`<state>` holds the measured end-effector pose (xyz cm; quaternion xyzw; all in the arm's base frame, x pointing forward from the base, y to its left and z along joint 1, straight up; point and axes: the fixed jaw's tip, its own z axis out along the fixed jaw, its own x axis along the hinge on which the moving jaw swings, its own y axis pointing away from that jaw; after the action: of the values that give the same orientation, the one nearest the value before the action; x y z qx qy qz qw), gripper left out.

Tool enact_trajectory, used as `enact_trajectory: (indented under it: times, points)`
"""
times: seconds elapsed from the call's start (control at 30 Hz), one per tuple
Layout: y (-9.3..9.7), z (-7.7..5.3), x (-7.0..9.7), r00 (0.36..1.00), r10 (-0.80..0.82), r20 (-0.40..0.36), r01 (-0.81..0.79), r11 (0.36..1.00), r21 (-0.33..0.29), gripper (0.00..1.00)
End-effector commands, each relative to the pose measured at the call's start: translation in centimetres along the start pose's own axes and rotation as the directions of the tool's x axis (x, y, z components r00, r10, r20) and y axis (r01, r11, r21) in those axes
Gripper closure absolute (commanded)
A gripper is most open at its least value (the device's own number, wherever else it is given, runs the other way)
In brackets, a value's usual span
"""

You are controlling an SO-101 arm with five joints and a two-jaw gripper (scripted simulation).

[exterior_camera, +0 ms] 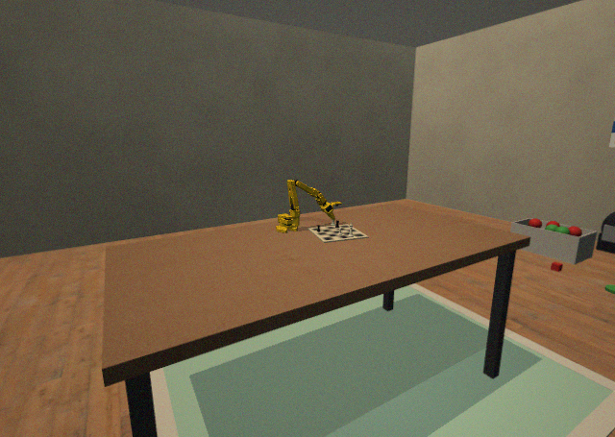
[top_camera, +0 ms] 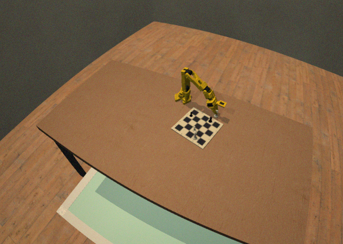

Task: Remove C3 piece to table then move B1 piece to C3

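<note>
A small chessboard point(top_camera: 197, 127) lies on the brown table in front of my yellow arm; it also shows in the exterior view point(exterior_camera: 337, 232). My gripper point(top_camera: 215, 111) points down just beyond the board's far right edge and is shut on a pale piece point(top_camera: 215, 115). The piece hangs upright, close to the table top; I cannot tell whether it touches. Two black pieces stand on the board, one at the far corner point(top_camera: 191, 114) and one near the gripper point(top_camera: 210, 119). Two pale pieces point(top_camera: 194, 130) point(top_camera: 196, 137) stand near the middle. The square labels are too small to read.
The arm's base point(top_camera: 183, 96) stands behind the board. A grey bin with red and green balls point(exterior_camera: 553, 236) sits on the floor at the right, far from the table. A green rug point(exterior_camera: 367, 373) lies under the table.
</note>
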<state>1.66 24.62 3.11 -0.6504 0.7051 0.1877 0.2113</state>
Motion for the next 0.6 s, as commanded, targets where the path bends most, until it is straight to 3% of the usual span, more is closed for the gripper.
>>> enact_trajectory:
  times: [0.0, 0.57]
  points:
    - [0.26, 0.01, 0.69, 1.0, -0.003, -0.024, 0.003, 1.0, -0.006, 1.0]
    - [0.26, 0.01, 0.69, 1.0, -0.003, -0.024, 0.003, 1.0, -0.006, 0.89]
